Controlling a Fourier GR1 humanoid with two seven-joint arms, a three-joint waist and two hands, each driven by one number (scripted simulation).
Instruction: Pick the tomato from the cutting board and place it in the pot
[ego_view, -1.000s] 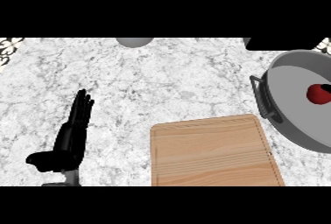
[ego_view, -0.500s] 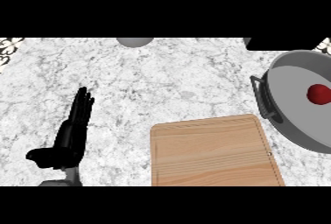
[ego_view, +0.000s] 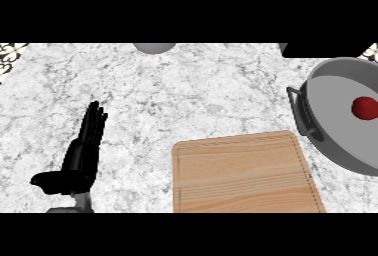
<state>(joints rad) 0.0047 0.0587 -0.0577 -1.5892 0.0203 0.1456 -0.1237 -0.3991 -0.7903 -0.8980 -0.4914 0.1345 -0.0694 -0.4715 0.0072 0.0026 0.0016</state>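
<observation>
A red tomato (ego_view: 365, 107) lies inside the grey pot (ego_view: 328, 95) at the right edge of the head view. The pot's dark handle (ego_view: 300, 112) faces left. A bare wooden cutting board (ego_view: 242, 175) lies at the lower middle, just left of the pot. My left hand (ego_view: 77, 159) rests at the lower left with its fingers straight and pointing up, far from the board and holding nothing. My right hand does not show.
The counter is white-grey marble (ego_view: 184, 95). A grey round object (ego_view: 153, 47) sits at the top edge, partly cut off. A black object (ego_view: 317, 49) fills the top right corner behind the pot.
</observation>
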